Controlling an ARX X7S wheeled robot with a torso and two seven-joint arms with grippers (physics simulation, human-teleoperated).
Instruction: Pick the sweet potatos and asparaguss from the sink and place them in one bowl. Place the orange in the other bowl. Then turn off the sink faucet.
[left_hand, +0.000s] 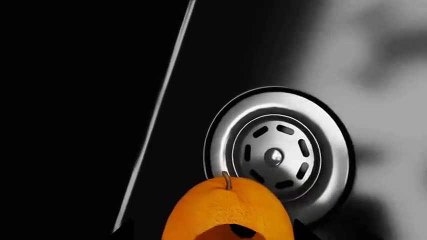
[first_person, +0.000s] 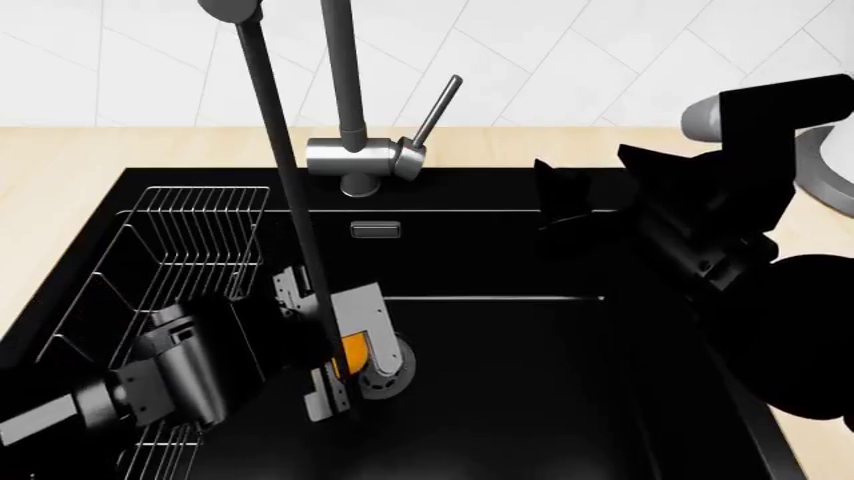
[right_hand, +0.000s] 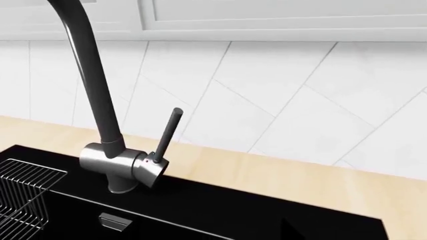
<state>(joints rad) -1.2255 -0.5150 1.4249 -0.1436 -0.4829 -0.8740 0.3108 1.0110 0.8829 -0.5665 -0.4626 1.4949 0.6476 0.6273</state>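
- The large rectangular black basin (first_person: 534, 400) swallows most of the light in the head view; the black arms over it lose their outlines against it.
- The round steel drain (left_hand: 280, 152) carries bright glare rings in the left wrist view, crisp and in focus.
- Soft, blurred grey patches of light and shadow spread over the basin floor beside the drain.
- The round bright orange fruit (left_hand: 230, 212) is lit on top, with a dark shadow on its lower part, its dimpled skin sharp.
- The pale wooden counter (right_hand: 300, 175) and white wall tiles (right_hand: 280, 90) are bright, evenly lit, with sharp edges.
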